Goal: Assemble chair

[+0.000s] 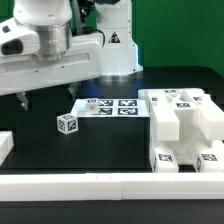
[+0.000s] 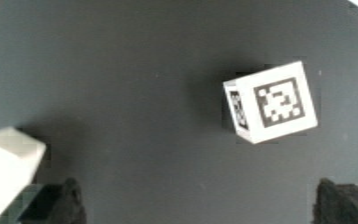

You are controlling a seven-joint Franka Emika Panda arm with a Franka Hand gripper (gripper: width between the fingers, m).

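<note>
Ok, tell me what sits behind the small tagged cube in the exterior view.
Behind the cube, toward the exterior view's right, the marker board lies flat on the black table. The arm covers what lies farther back.

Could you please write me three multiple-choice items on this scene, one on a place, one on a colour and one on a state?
1. Where does the small tagged block lie?
A. on the table, at the exterior view's left of the marker board
B. on the marker board
C. held in the air

2. What colour is the table top?
A. red
B. black
C. yellow

3. How does the pincer stand?
A. shut on the small tagged block
B. shut, empty
C. open, empty

Answers:
1 A: the block rests on the bare table, left of the board.
2 B: the bare surface is black.
3 C: the wrist view shows the fingers wide apart with nothing between them.
</note>
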